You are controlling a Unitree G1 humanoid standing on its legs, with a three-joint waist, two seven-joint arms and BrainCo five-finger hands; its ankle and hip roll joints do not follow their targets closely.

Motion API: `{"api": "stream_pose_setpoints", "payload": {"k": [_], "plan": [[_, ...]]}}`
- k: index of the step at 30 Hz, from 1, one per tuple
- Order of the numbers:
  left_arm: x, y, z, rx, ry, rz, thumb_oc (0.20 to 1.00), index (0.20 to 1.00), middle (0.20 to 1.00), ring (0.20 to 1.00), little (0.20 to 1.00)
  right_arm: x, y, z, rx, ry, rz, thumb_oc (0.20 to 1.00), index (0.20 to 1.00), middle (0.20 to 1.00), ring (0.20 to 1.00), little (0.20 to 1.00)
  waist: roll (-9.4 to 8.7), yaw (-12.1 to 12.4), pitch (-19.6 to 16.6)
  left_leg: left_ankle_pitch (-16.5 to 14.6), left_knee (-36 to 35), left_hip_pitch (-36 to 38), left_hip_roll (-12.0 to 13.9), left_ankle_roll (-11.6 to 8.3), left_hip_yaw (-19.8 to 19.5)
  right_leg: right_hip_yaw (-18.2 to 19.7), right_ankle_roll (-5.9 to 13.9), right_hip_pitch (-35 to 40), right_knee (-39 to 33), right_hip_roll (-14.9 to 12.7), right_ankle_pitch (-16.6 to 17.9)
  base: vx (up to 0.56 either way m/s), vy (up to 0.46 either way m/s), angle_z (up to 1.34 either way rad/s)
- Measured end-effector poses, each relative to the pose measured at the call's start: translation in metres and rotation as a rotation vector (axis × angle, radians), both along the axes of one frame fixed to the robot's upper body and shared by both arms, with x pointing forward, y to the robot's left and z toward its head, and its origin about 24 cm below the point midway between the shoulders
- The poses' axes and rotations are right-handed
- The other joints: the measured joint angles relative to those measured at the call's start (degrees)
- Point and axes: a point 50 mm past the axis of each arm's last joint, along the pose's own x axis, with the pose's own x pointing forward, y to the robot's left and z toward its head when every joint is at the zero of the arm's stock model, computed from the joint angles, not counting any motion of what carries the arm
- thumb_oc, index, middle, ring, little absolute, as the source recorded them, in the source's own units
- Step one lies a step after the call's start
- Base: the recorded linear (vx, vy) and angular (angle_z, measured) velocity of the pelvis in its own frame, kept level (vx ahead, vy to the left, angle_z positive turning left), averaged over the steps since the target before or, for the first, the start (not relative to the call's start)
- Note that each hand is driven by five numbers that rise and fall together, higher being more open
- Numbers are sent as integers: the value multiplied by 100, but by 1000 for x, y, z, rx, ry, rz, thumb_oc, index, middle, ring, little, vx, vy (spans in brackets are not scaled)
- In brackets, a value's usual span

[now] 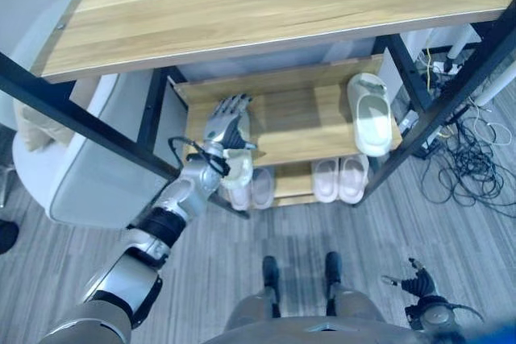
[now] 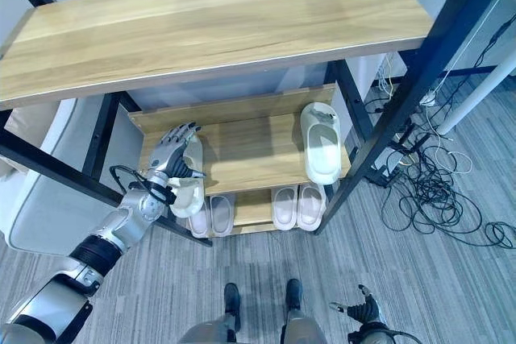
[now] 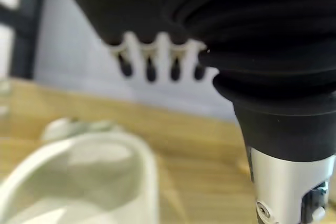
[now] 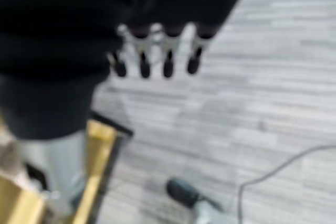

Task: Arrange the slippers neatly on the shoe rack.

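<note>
Left eye view: the left hand (image 1: 226, 122) lies with straight fingers over a white slipper (image 2: 187, 185) at the left front edge of the shoe rack's (image 1: 242, 18) middle shelf. Another white slipper (image 1: 370, 114) lies at its right end. Two pink pairs (image 1: 339, 179) sit below. The right hand (image 1: 421, 286) hangs relaxed over the floor.

Head stereo pair looked steeply down at the rack (image 1: 266, 14) from above and in front; both eyes shared the top board, middle shelf (image 2: 242, 151) and floor (image 1: 242, 255), right eye offset slightly. Left wrist cam sat very close behind the left hand (image 3: 157, 59), facing along it over the middle shelf toward the far wall. Right wrist cam looked past the right hand (image 4: 155, 56) down at the floor.
</note>
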Motion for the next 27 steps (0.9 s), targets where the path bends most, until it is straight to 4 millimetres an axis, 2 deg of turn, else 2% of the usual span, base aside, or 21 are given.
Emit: {"api": "stream_pose_setpoints", "payload": {"k": [2, 3, 6, 10, 14, 20, 27], "plan": [[-3, 12, -6, -6, 9, 53, 1000, 1000, 1000, 1000, 1000, 1, 0, 0, 1, -5, 2, 1000, 1000, 1000, 1000, 1000, -25, 7, 0, -5, 1, -9, 0, -7, 2, 3, 0, -13, 0, 1, 0, 0, 0, 0], [-4, 25, -15, 4, 40, 117, 1000, 1000, 1000, 1000, 1000, 2, 1, 1, 1, -6, 3, 1000, 1000, 1000, 1000, 1000, -49, 17, -7, 0, 1, -47, 1, -1, -8, 3, -6, -41, 0, 2, 7, -31, 10, 4], [-6, 39, -26, 33, 79, 189, 1000, 1000, 1000, 1000, 1000, 4, 1, 2, 3, -17, 7, 1000, 1000, 1000, 1000, 1000, -118, 20, -13, 8, 1, -138, -1, 8, -10, 3, -15, -128, 0, 2, 30, -12, 3, 1], [-3, 48, -25, 14, 52, 245, 1000, 1000, 1000, 1000, 1000, 8, 3, 3, 5, -34, 14, 1000, 1000, 1000, 1000, 1000, -236, 4, 12, 30, 1, -196, -5, 32, 10, 12, 1, -203, 0, -2, 61, -13, 2, -3], [6, 59, -22, -85, 69, 318, 1000, 1000, 1000, 1000, 1000, 9, 4, 4, 5, -40, 20, 1000, 1000, 1000, 1000, 1000, -277, -58, 27, 39, 1, -286, -1, 15, 14, 29, 0, -294, 0, 3, 72, 0, 0, 0], [13, 56, -8, -189, 22, 328, 1000, 1000, 1000, 1000, 1000, 11, 7, 4, 5, -51, 36, 1000, 1000, 1000, 1000, 1000, -312, -84, 49, 85, 3, -386, -6, 71, 24, 34, -10, -398, 1, 1, 104, 0, 0, 0], [14, 56, -6, -208, 19, 332, 1000, 1000, 1000, 1000, 1000, 12, 7, 4, 5, -53, 36, 1000, 1000, 1000, 1000, 1000, -310, -127, 52, 86, 3, -375, 2, 73, 49, 53, -9, -398, 0, 10, 103, 0, 0, 0]]}}
